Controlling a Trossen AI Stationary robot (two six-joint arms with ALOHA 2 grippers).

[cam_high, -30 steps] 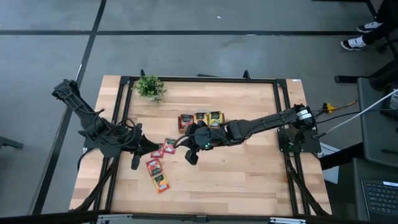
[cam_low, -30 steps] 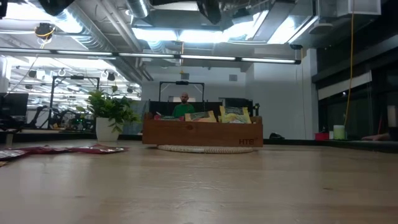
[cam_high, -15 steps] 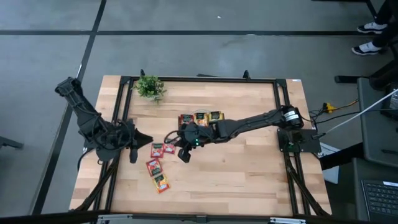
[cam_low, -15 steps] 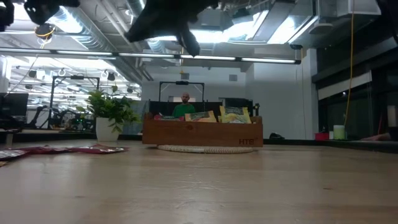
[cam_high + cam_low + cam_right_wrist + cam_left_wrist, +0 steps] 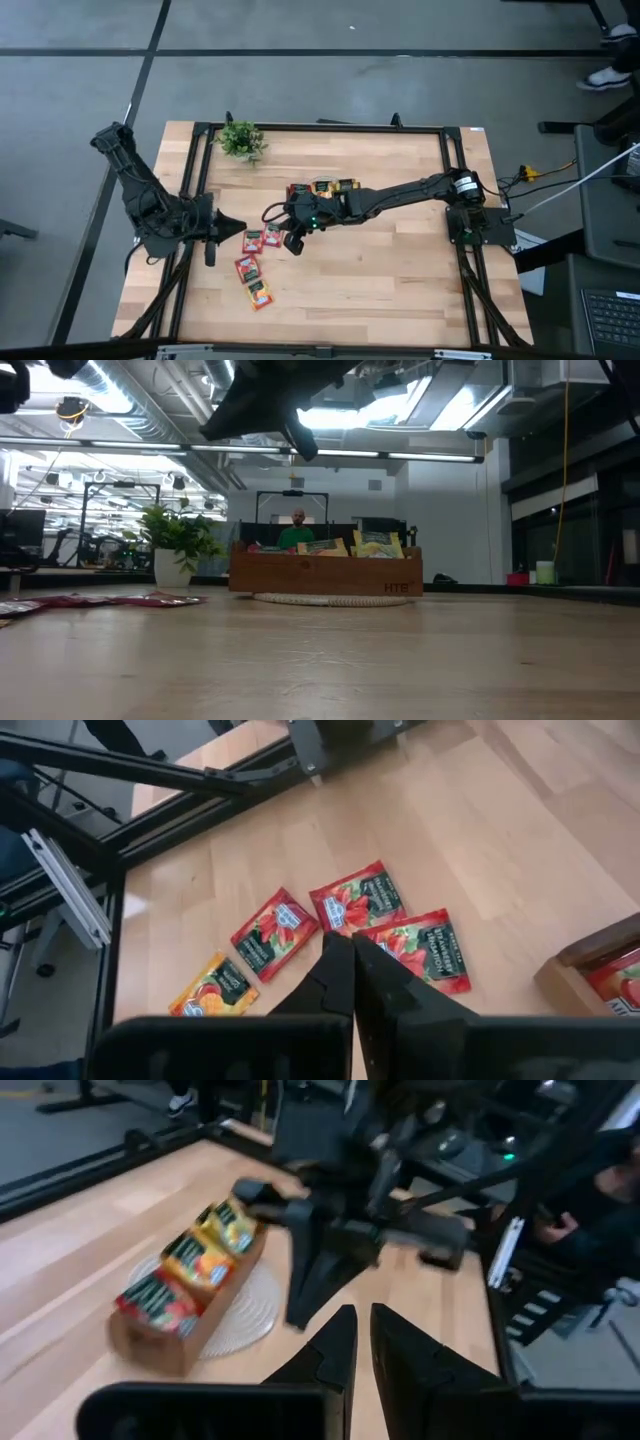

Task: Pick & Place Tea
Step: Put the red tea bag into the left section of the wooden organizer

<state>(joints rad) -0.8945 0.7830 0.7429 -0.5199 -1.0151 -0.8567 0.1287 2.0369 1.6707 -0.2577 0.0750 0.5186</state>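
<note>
Several tea sachets lie flat on the table's left half: two red ones, a third red one and an orange one. The right wrist view shows them as red and orange. More sachets stand upright in the wooden tray. My right gripper is shut and hangs above the table just right of the two red sachets. At the left, my left gripper is shut, holds nothing and points toward the tray.
A small potted plant stands at the far left corner. The tray rests on a round pale mat. My right arm reaches across the table's middle, over the tray. A person is far behind the table.
My right gripper has gone toward the table's left edge and down, staying shut, and now hangs close by the two red sachets. My left gripper has drawn back a little toward the left edge. The sachets have not moved.
</note>
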